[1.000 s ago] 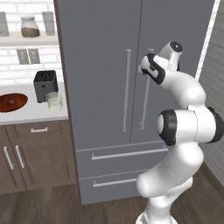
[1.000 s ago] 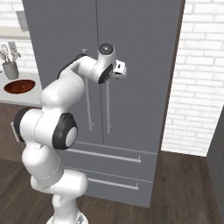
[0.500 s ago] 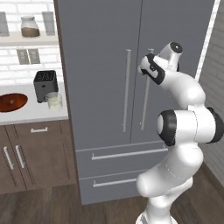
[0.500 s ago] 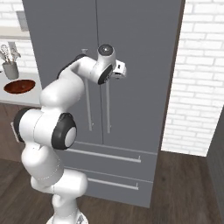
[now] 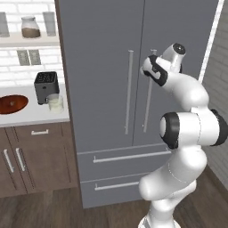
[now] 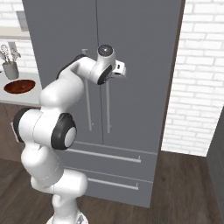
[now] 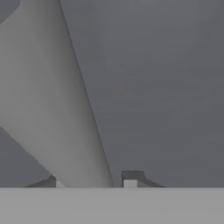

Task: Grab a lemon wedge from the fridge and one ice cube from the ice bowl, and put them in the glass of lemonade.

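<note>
**Gripper closing on the right fridge door handle**

The fridge (image 5: 133,89) fills the middle of both base views, both doors shut, so the lemon wedge is hidden inside. The white arm reaches up to the top of the right door's handle (image 5: 148,95). In the hand view that handle (image 7: 57,100) runs as a broad pale bar between the two dark fingertips (image 7: 131,177). The gripper (image 7: 92,181) is partly closed around the bar; whether the pads are actually touching it I cannot tell.

My judgement: this is the first step, opening the fridge. The next move calls for a firm hold on the bar, then a pull outward along the door's hinge arc, wide enough to reach the shelves.

Count, largest to smallest: one fridge with two doors, two vertical handles and two lower drawers (image 5: 124,171). One counter (image 5: 31,118) to the left. One reddish-brown ice bowl (image 5: 12,103) on it. One black toaster (image 5: 46,87). One glass of lemonade (image 5: 55,103) just in front of the toaster. The ice cube is too small to make out.
</note>
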Robot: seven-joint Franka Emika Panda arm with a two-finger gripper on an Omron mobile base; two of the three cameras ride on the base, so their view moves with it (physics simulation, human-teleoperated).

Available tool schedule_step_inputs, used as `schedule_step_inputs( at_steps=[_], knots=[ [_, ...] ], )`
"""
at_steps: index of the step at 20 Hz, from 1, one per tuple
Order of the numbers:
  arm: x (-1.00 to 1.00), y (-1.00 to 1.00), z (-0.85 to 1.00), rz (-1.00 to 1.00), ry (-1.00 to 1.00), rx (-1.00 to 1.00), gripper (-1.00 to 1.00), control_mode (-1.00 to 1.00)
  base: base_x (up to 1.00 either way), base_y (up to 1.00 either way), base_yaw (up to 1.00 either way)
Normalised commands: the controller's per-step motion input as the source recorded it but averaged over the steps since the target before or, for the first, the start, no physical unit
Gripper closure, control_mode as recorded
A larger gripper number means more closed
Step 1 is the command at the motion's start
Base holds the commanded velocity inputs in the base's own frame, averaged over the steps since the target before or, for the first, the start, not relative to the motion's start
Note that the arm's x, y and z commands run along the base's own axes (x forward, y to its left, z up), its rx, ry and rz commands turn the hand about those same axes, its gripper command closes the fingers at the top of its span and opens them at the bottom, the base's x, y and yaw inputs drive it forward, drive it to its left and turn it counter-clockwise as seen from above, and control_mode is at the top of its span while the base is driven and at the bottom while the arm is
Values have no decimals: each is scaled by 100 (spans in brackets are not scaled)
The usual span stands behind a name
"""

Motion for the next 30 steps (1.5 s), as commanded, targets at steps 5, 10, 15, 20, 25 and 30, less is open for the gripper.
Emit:
schedule_step_inputs(
  at_steps=[5,10,15,20,25,30],
  knots=[
    [-8,-30,0,-5,-2,0,100,-100,0,0,0],
    [-28,-70,0,-11,-8,0,100,-100,0,0,0],
    [-58,-88,0,-14,-9,2,100,-100,0,0,0],
    [-98,-100,4,-13,-8,8,100,-100,0,0,0],
    [-100,-100,23,-14,-4,16,100,-100,0,0,0],
    [-93,-100,18,-20,0,15,100,-100,0,0,0]
  ],
)
